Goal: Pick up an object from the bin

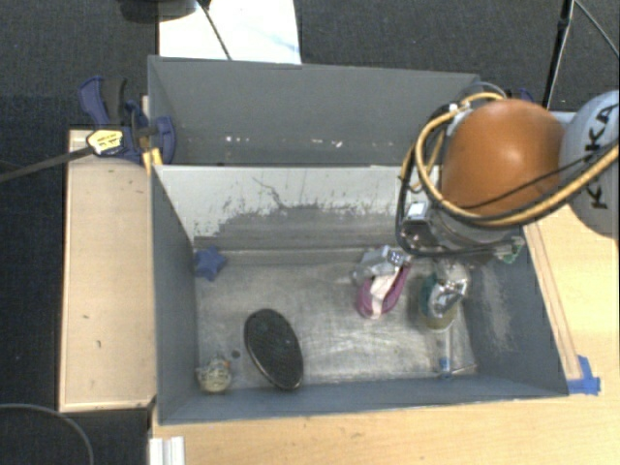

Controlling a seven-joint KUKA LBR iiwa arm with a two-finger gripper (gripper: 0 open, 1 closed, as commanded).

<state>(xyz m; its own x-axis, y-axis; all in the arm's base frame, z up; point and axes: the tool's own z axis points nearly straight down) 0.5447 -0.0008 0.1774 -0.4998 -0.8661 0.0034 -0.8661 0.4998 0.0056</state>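
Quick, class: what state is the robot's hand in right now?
Hand: cannot be told whether open or closed. It is low in the bin, on its right side, beside a purple and white thing.

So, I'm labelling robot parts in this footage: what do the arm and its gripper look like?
The arm is pale grey with black KUKA lettering. An orange dome-shaped cover sits at its wrist, with yellow and black cables looped round it. Under that comes a silvery metal gripper.
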